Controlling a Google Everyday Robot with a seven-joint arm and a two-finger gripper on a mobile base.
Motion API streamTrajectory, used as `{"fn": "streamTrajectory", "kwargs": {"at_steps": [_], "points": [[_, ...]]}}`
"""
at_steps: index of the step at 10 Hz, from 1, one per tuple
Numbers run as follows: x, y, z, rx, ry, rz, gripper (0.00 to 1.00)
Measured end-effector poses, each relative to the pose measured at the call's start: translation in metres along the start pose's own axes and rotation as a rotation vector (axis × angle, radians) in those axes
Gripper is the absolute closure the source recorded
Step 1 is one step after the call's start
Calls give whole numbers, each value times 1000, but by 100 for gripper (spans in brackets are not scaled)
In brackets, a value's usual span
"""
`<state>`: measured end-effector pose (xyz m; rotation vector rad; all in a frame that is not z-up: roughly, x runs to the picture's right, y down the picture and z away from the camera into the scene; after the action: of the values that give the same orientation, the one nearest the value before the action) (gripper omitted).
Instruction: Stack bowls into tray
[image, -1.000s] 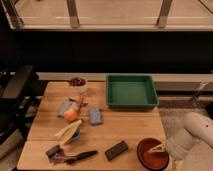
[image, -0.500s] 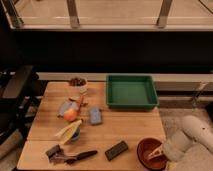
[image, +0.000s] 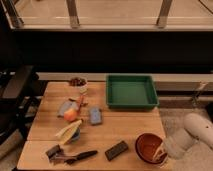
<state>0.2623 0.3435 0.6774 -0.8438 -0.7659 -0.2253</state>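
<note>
At the near right corner of the wooden table, the gripper reaches down onto the right rim of the red-orange bowl. It is closing on that rim, its jaws nearly shut. Its pale arm runs off to the right, past the table's edge. The bowl sits upright at the front edge, just right of a flat black block. The green tray lies well apart from it, at the far right of the table. Left of the tray stands a small white cup with dark contents. An orange, a grey-blue packet, a banana and a black-handled utensil are spread over the left half.
</note>
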Motion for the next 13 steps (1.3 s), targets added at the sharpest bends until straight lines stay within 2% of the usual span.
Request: {"fn": "streamTrajectory", "kwargs": {"at_steps": [4,7,8,9,10,13], "points": [[-7,-35,-57,64,103,-23,100],[7,-66,-105,193,157,2,100],[13,-79,-123,244,160,10,100],[26,-91,-148,312,163,16,100],[38,-100,-169,354,166,23,100],[55,-133,-201,388,155,35,100]]}}
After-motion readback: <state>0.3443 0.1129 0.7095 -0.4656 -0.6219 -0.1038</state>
